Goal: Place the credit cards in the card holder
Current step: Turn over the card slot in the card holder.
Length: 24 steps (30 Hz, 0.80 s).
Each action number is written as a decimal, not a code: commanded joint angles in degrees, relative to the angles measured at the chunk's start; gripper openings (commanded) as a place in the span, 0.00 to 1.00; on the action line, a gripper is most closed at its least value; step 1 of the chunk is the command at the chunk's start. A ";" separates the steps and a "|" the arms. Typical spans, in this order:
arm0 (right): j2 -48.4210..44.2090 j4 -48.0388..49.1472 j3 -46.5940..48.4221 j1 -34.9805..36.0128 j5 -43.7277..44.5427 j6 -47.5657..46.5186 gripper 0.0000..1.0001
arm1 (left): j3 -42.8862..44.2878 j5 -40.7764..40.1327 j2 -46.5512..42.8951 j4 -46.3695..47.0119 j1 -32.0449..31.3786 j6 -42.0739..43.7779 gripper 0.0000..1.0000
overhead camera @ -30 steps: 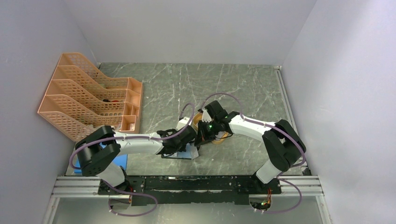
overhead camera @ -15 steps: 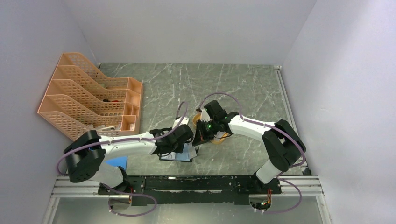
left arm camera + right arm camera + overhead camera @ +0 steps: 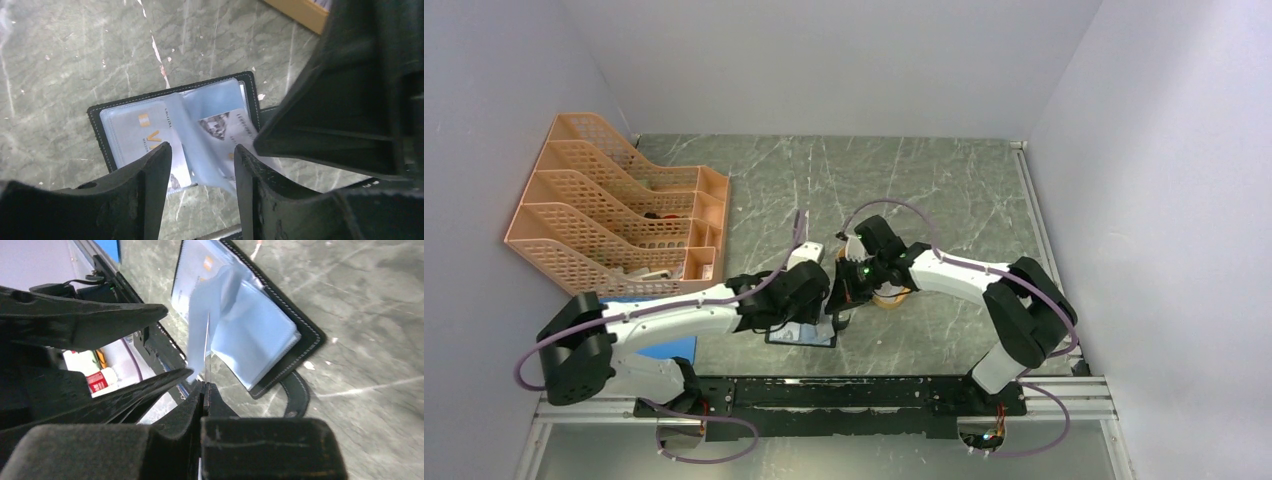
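Note:
The black card holder [image 3: 98,125] lies open on the marble table, its clear bluish sleeves showing. One credit card [image 3: 145,132] with orange marks sits in the left sleeve. My left gripper [image 3: 202,150] hangs open just above the holder, and a loose sleeve flap [image 3: 200,140] stands between its fingers. My right gripper [image 3: 205,385] is shut on another credit card [image 3: 207,350], seen edge-on and reaching the sleeves of the card holder [image 3: 307,337]. From above, both grippers [image 3: 819,300] [image 3: 839,298] meet over the card holder [image 3: 799,337].
An orange oval tray [image 3: 889,297] lies under the right arm, just right of the holder. An orange file rack [image 3: 614,215] stands at the back left. A blue pad [image 3: 669,347] lies near the left arm's base. Grey walls enclose the table.
My left gripper has gone from shut to open, and its arm has swung so the elbow sits further left. The right gripper has edged slightly left, still shut.

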 commanded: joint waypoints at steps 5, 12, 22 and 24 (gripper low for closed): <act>5.09 8.53 0.39 4.68 1.07 7.23 0.00 | -1.41 -5.41 -9.64 -5.59 -0.16 -3.06 0.55; 5.19 11.85 -0.61 5.76 6.09 12.30 0.00 | -7.13 -6.81 -12.35 -4.85 0.70 -4.80 0.54; -0.38 11.84 -5.89 5.74 6.99 14.20 0.00 | -12.07 -8.51 -12.44 -5.75 6.39 -8.90 0.51; -0.45 13.79 -6.53 5.75 5.90 14.16 0.00 | -13.50 -7.63 -15.47 -5.19 8.05 -9.21 0.51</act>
